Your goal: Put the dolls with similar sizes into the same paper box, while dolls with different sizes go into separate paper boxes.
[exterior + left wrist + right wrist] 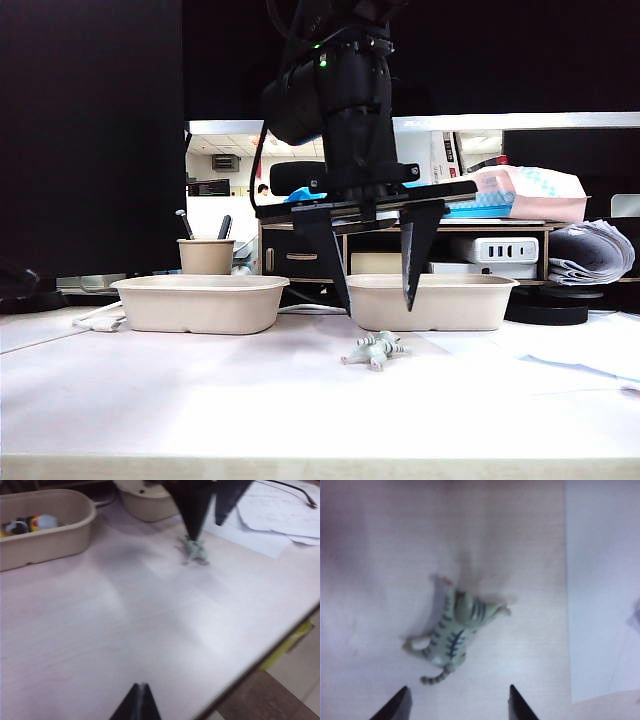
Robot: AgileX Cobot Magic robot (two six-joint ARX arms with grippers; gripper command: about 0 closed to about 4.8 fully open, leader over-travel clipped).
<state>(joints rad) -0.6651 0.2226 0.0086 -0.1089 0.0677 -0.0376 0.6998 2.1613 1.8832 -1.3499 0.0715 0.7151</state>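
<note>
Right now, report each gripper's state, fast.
Left gripper: shut, empty, low over the bare table near its edge.
Right gripper: open, empty, hanging above the grey-green doll lying on the table.

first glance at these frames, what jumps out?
The right tool dominates mid-frame, jaws open and pointing down, hanging above the pale grey-green striped doll that lies alone on the white table in front of the two paper boxes. The left paper box already holds chunkier dolls, seen from the left wrist. The left tool sits shut, low over the table's near side, away from the action.
</note>
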